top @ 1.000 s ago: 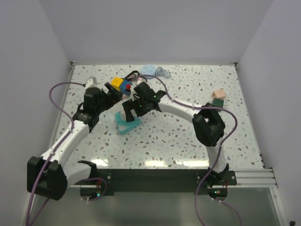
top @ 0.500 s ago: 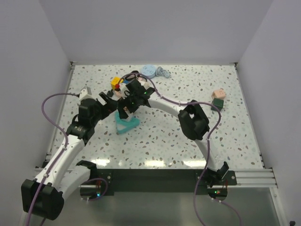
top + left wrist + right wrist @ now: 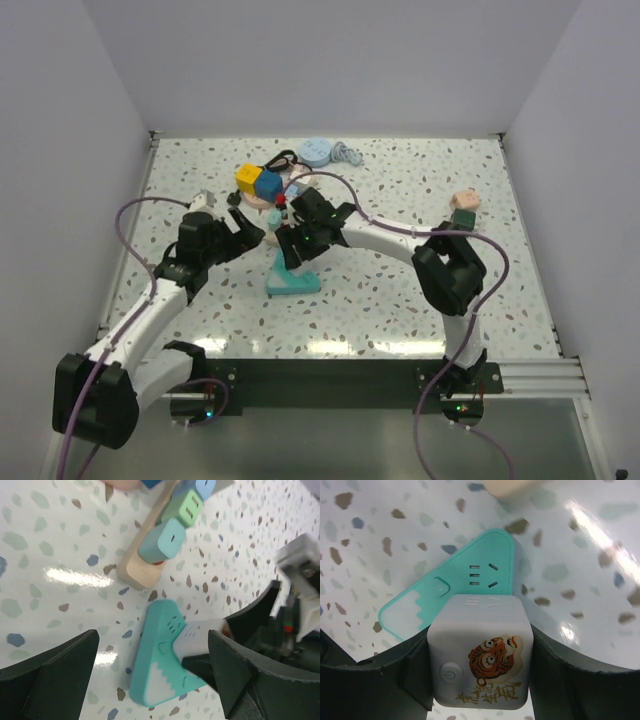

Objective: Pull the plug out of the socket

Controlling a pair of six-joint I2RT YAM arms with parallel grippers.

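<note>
The socket, a cream-beige power strip (image 3: 141, 567), lies at the back left (image 3: 256, 201). Teal (image 3: 163, 540), green (image 3: 184, 508) and blue plugs stand in a row on it; yellow (image 3: 247, 178) and blue (image 3: 268, 185) cubes show from above. My left gripper (image 3: 152, 680) is open and empty, just near of the strip's end and to the left of a teal triangular block (image 3: 159, 662). My right gripper (image 3: 480, 660) is shut on a white cube plug with a tiger picture (image 3: 481, 655). The cube rests against the teal block (image 3: 452, 587).
A light blue disc with a coiled cable (image 3: 320, 150) lies at the back. A pink and green block (image 3: 464, 207) sits at the right. A thin black cord (image 3: 283, 158) loops behind the strip. White walls enclose the speckled table (image 3: 400, 300).
My right gripper has moved nearer and to the right with the white cube, and the teal block has moved with it. My left gripper has shifted nearer.
</note>
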